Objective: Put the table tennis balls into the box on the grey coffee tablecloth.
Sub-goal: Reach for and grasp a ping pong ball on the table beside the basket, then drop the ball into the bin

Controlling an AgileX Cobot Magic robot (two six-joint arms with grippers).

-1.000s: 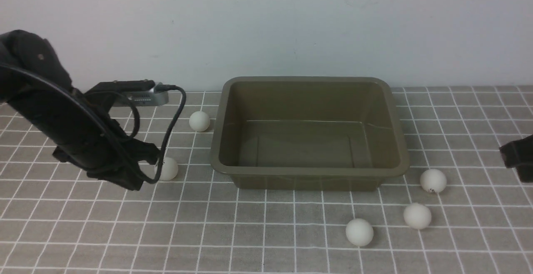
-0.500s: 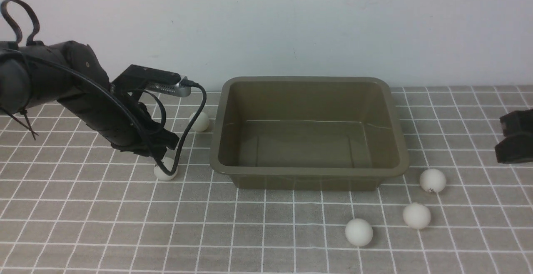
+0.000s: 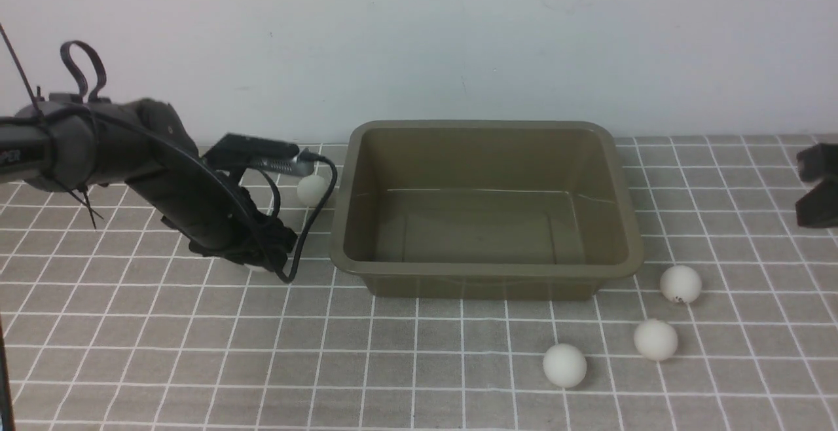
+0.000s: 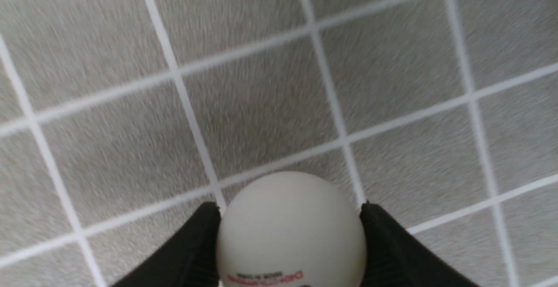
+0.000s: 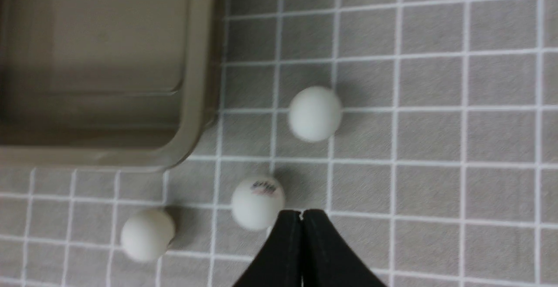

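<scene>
The olive-brown box (image 3: 340,247) stands empty on the grey checked tablecloth (image 3: 419,339). My left gripper (image 3: 265,257) is down at the cloth by the box's left front corner. In the left wrist view my left gripper (image 4: 290,205) has both fingers against a white ball with a printed logo (image 4: 291,234); this ball is hidden in the front view. Another ball (image 3: 312,190) lies left of the box, farther back. Three balls (image 3: 680,284), (image 3: 655,339), (image 3: 564,365) lie at the box's right front. My right gripper (image 5: 301,213) is shut and empty, high over the cloth, right of the balls.
A pale wall runs behind the box. My right arm (image 3: 818,195) shows only at the right edge. The left arm's cable (image 3: 308,221) hangs close to the box's left wall. The right wrist view shows the box's corner (image 5: 192,143) and two more balls (image 5: 314,113), (image 5: 147,234).
My left arm has swung right and lowered onto the ball beside the box's left front corner, which is now hidden under it in the front view. My right gripper has moved back.
</scene>
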